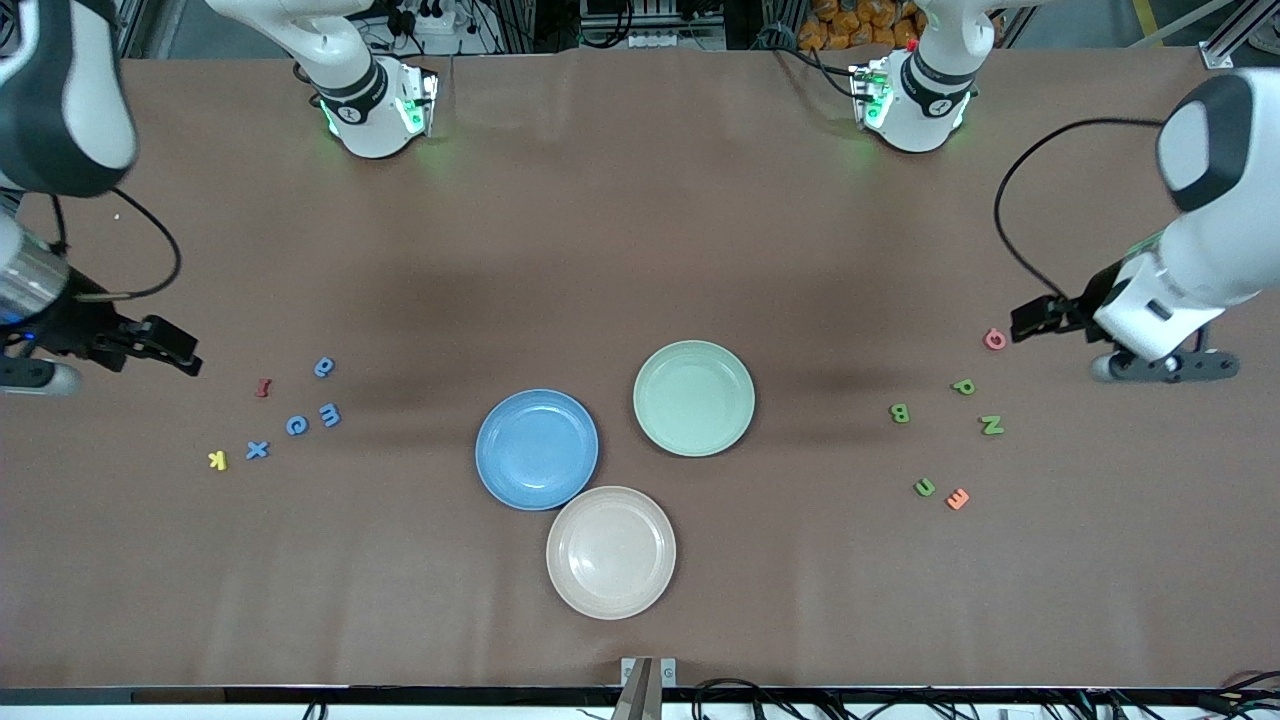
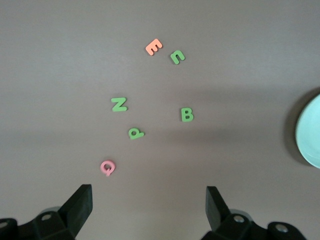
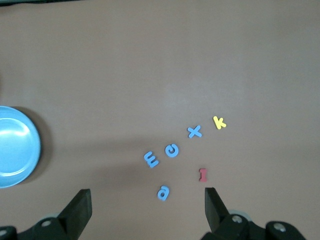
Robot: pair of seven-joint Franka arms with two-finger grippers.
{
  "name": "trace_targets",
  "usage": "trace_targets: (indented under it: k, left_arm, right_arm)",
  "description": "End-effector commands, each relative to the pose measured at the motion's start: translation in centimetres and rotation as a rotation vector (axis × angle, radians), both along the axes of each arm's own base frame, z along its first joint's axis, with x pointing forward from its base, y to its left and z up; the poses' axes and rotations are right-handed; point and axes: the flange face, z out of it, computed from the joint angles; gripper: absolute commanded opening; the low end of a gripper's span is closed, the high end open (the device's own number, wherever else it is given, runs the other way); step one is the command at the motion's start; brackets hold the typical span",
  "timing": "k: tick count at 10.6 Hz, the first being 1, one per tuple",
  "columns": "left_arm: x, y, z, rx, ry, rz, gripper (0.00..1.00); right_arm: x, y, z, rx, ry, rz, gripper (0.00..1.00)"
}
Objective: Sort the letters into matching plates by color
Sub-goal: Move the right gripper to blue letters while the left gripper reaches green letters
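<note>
Letters split by arm: we see blue letters [image 1: 300, 410] near right gripper [image 1: 165, 350], green letters [image 1: 945, 430] near left gripper [image 1: 1035, 320]; both spread, empty.

Open left hand [image 2: 149, 202] hangs over the desk [image 2: 240, 60]; four green letters [image 2: 119, 104], pink Q [image 2: 107, 167], orange E [image 2: 154, 46] lie scattered.

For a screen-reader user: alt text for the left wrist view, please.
Four green letters, an orange E and a pink Q lie scattered on the brown table below the open left tool; the green plate shows at the edge.
</note>
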Motion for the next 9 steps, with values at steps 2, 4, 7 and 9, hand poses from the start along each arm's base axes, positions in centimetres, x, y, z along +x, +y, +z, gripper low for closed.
trace_targets:
  k: [2, 4, 7, 9]
  left_arm:
    - [2.0, -0.7, -7.7, -0.003, 0.012, 0.106, 1.00]
    - [2.8, 0.0, -11.8, 0.010, 0.019, 0.114, 1.00]
    - [1.7, 3.2, -16.3, 0.065, -0.058, 0.082, 1.00]
    - [1.6, 3.9, -18.3, 0.068, -0.061, 0.081, 1.00]
  right_arm:
    - [-5.7, 0.2, -10.3, -0.040, -0.107, 0.047, 1.00]
    - [-5.9, 0.0, -15.7, -0.039, -0.052, 0.066, 1.00]
    - [-6.2, -1.0, -23.2, -0.029, -0.004, 0.044, 1.00]
    - [-7.0, -1.8, -25.2, -0.022, 0.031, 0.016, 1.00]
